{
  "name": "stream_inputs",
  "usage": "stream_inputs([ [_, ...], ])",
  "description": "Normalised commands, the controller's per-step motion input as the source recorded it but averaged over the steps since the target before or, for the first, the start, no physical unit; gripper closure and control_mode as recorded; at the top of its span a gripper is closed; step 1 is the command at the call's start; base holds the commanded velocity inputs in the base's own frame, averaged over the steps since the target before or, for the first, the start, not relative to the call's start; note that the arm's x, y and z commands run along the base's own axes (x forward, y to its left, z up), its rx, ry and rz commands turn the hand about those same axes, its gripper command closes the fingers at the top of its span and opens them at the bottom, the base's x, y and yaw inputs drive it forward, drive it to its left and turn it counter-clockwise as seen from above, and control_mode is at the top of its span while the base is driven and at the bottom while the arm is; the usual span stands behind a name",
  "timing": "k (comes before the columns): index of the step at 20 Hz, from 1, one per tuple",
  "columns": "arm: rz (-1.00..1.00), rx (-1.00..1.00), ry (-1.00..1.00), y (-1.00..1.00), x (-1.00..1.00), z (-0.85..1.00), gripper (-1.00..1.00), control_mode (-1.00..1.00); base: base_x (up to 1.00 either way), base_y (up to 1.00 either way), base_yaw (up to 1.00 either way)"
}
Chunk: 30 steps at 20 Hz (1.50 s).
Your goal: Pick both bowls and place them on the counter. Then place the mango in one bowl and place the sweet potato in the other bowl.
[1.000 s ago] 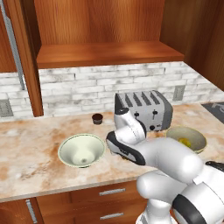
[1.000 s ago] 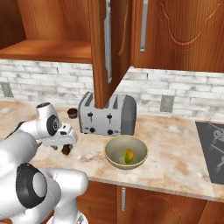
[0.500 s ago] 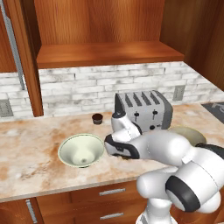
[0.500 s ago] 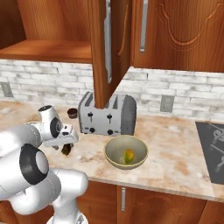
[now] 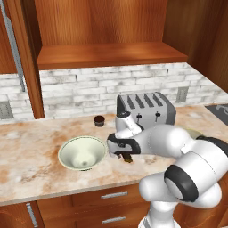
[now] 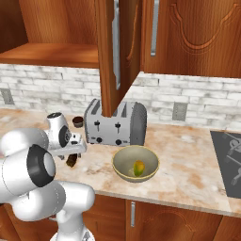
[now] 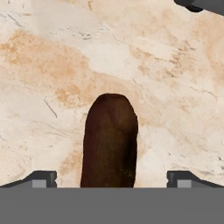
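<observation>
Sweet potato: the sweet potato [image 7: 110, 140] lies on the counter [image 5: 26, 164], not yet picked up.
Claw: the gripper [image 7: 111, 178] hangs right over it, jaws spread wide either side, holding nothing.
White bowl: the white bowl [image 5: 83, 152] stands empty at the tuber's 9 o'clock, just beside.
Olive bowl: the grey-olive bowl [image 6: 135, 163], at 3 o'clock, holds the mango [image 6: 138, 167]; done.
Beyond: toaster [image 6: 115, 123] and small dark cup [image 5: 99, 120] at 12 o'clock, not obstructing.

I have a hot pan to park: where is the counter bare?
Bare marble lies left of the white bowl and between the olive bowl and the cooktop. Crowded: toaster, gripper, sweet potato.
</observation>
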Motion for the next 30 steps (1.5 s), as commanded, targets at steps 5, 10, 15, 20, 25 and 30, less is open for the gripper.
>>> stream_inputs([
  [5,0.00,0.04,0.00,-0.07,0.00,-0.19,-1.00,-1.00,0.00,0.00,0.00],
  [10,0.00,0.00,0.03,0.00,0.00,-0.25,1.00,-1.00,0.00,0.00,0.00],
  [15,0.00,0.01,-0.01,0.00,-0.04,-0.05,1.00,-1.00,0.00,0.00,0.00],
  [20,0.00,0.00,-0.06,0.05,-0.06,0.61,1.00,-1.00,0.00,0.00,0.00],
  [25,0.00,-0.04,-0.10,0.45,-0.16,0.87,1.00,-1.00,0.00,0.00,0.00],
  [30,-0.01,-0.03,-0.10,0.49,-0.12,0.67,1.00,-1.00,0.00,0.00,0.00],
])
